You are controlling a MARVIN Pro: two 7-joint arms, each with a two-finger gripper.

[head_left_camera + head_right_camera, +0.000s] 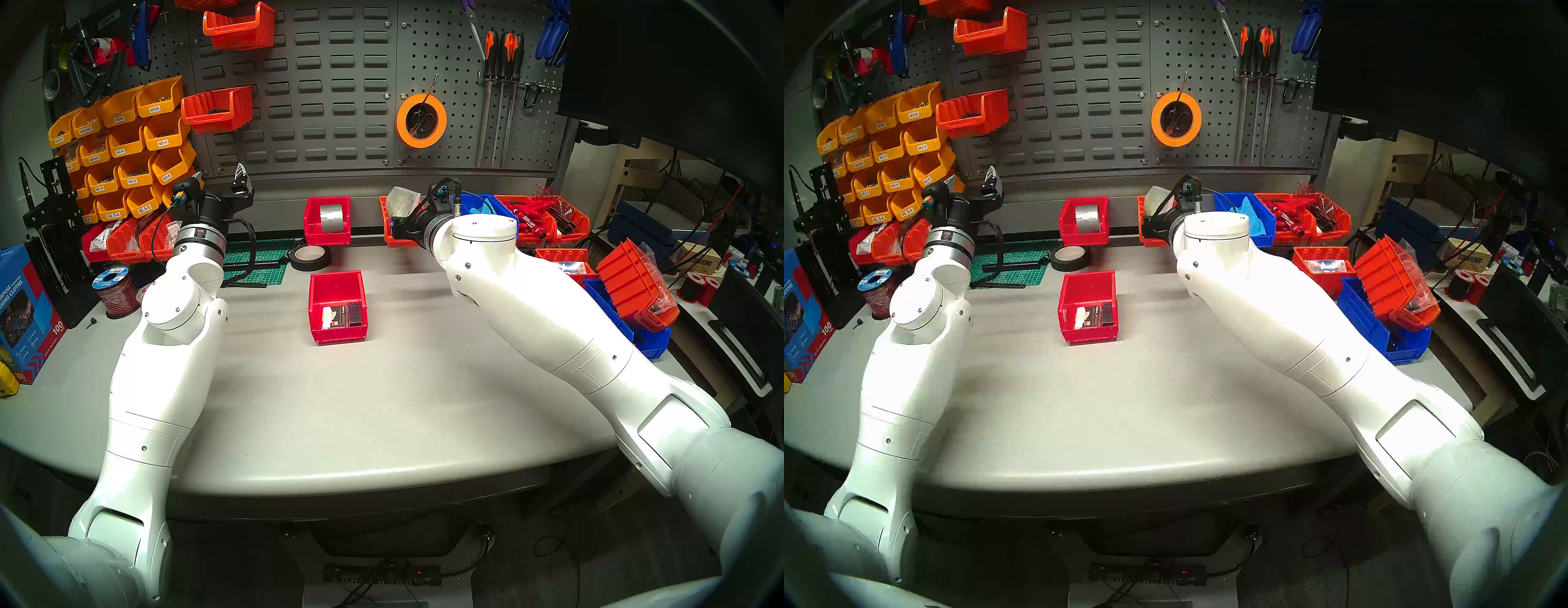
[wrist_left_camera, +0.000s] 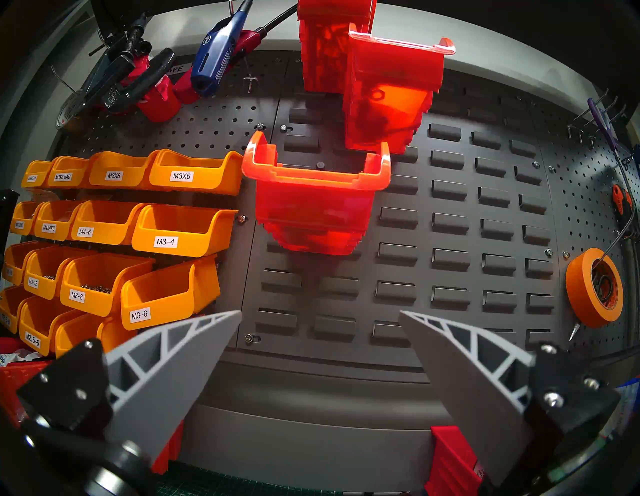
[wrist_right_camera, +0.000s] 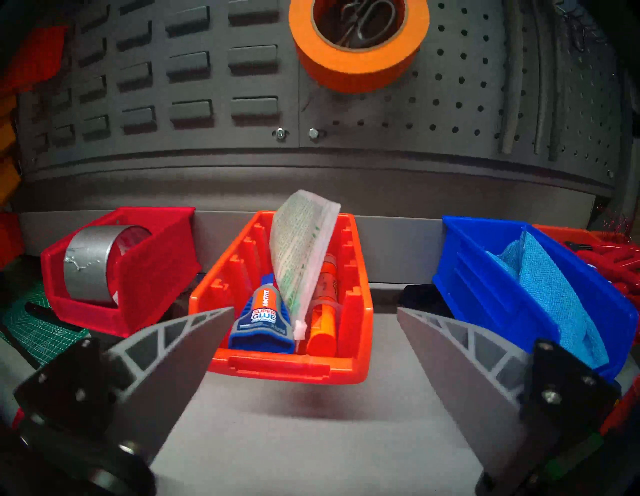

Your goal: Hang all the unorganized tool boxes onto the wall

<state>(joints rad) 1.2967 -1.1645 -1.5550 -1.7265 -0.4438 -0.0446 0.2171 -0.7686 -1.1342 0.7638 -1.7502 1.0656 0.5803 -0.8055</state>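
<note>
right gripper [image 3: 315, 311] jaws wide apart, empty, orange ribbed bin [image 3: 287, 363] straight ahead hung on the rail, long axis pointing away; red card bin [image 1: 338, 308] between arms, nearer right

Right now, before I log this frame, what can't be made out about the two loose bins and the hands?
- Orange bin, head views: mostly hidden behind the right arm; whether it hangs on the rail is unclear.
- Right hand, head views: fingers hidden by the wrist; only the right wrist view shows them apart.
- Cards in the red bin: print too small to read.
- Left hand, left wrist view: open, facing the wall; only a strip of the table in frame.
</note>
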